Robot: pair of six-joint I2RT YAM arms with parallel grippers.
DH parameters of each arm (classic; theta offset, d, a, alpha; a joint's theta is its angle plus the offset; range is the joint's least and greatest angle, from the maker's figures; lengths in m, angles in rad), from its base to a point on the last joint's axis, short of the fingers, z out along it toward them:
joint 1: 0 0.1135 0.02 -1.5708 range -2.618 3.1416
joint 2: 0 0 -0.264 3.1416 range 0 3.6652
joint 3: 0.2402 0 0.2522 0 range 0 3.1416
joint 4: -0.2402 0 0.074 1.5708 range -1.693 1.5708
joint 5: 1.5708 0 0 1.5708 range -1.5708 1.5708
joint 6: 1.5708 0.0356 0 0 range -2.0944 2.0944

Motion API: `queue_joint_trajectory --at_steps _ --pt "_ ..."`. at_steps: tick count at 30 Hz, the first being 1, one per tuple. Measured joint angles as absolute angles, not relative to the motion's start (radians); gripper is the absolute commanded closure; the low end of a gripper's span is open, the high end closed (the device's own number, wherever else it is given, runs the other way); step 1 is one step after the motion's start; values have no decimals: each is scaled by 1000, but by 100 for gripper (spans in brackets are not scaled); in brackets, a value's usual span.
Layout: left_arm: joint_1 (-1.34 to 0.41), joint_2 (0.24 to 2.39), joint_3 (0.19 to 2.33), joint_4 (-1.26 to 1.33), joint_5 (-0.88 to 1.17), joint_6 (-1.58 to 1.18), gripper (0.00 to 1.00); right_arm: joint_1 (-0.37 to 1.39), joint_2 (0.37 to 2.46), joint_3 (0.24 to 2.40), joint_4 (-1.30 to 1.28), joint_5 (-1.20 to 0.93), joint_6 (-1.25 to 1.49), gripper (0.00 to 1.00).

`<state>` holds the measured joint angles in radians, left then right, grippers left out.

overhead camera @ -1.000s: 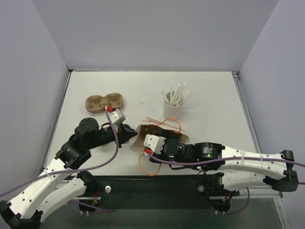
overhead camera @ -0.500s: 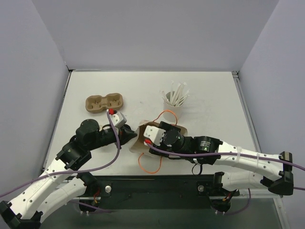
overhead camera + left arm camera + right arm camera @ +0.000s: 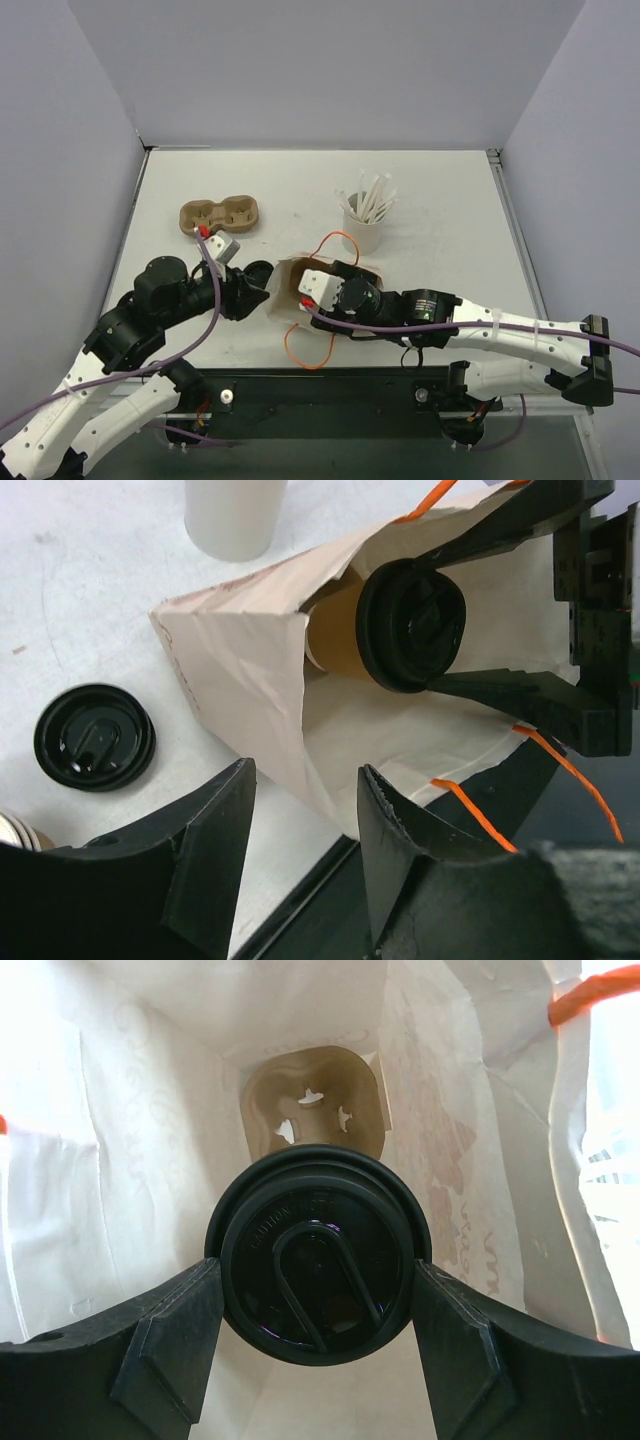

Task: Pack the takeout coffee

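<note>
White surface [image 3: 470, 200] boxed by pale lilac walls, seen from above. Toward 6 o'clock, near the arm bases, sits an open kraft paper bag [image 3: 284, 292] w/ orange handles.

Right pincer [image 3: 316, 1282] reaches into the bag's mouth, fingers clamped either side of the takeout coffee [image 3: 318, 1260]. The cup is inside the bag's upper part, not yet on its floor. Left pincer [image 3: 305, 770] is at the bag's 9 o'clock side, fingers spread, bag edge between them but not nipped.

Pulp cup tray [image 3: 220, 215] lies at the bag's 11 o'clock. White cup of sticks [image 3: 362, 230] stands at its 1 o'clock.

Step, prob.: lowering coffee into bag. Next move likely needs the cup kept level, sunk onto the pulp insert [image 3: 312, 1100] at the bag's bottom, then let go.

Only the right wrist view shows that insert. The left wrist view shows a loose black lid [image 3: 95, 737] on the surface beside the bag; it's also visible from overhead.
</note>
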<state>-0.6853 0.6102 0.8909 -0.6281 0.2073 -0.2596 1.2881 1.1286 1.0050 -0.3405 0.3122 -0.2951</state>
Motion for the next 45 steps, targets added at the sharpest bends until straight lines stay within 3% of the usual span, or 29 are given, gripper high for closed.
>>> queue_joint_trajectory --at_steps 8,10,11,15,18,30,45 --pt "-686 687 896 -681 205 -315 46 1327 1151 991 -340 355 -268 51" --pt "-686 713 896 -680 200 -313 56 1335 1156 983 -336 366 -262 51" --pt "-686 728 896 -678 195 -311 71 1337 1156 974 -329 371 -260 51" --pt "-686 754 892 -653 184 -290 91 1343 1156 922 -291 413 -260 52" --pt "-692 745 880 -595 184 -270 99 1336 1155 890 -269 435 -278 52" --pt "-707 660 741 -345 187 -212 100 1248 1115 880 -206 374 -434 49" --pt "-766 606 653 -300 144 -207 100 1244 1131 928 -337 337 -570 50"
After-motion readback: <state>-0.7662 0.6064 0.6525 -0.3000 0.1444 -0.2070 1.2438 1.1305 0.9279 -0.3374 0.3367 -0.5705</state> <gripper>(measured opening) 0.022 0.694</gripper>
